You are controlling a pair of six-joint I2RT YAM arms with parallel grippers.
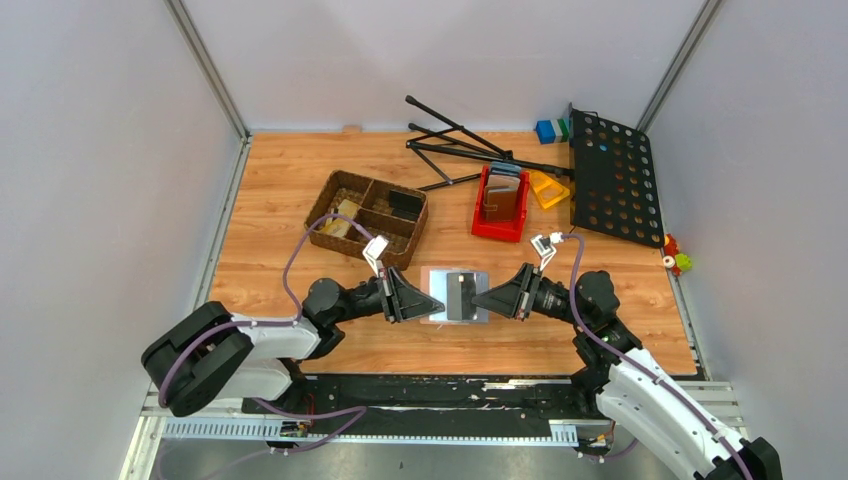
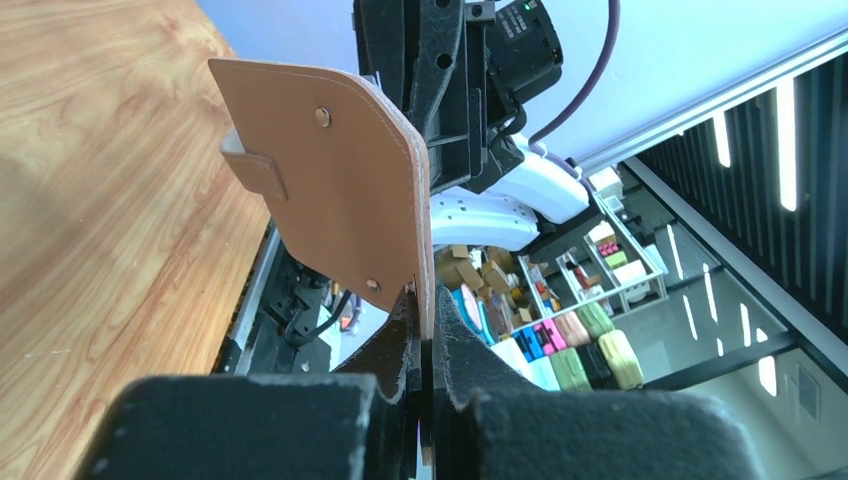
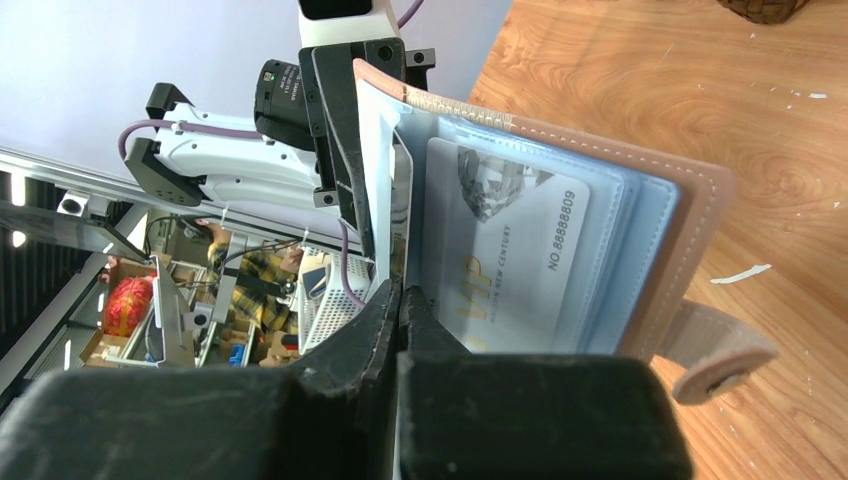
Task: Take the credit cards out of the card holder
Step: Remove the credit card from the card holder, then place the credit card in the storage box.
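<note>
The left gripper (image 2: 424,345) has its two fingers pressed together on the lower edge of the card holder (image 2: 335,185). In that wrist view the holder's brown outer cover fills the middle of the frame, with two metal studs and one small strap tab on it. The right gripper (image 3: 398,300) is likewise clamped shut, pinching the edge of a dark card in the card holder (image 3: 690,230) at the bottom centre of its frame. One silvery grey card (image 3: 515,255) sits in a clear sleeve just right of the fingers, with a printed number along its edge. The dark card shows nearly edge-on just above the fingers.

From above, the two grippers, left (image 1: 415,298) and right (image 1: 492,298), face each other at the centre of the frame. The one card holder (image 1: 455,295) is spread open between them, grey inside with a dark strip down the middle, over the wooden table (image 1: 270,190).

Further out, upper left of centre, is one divided wicker basket (image 1: 345,183). Right of it is one red bin (image 1: 498,228) holding wallets. Behind are one folded black stand (image 1: 455,148) and one black perforated panel (image 1: 612,175).
</note>
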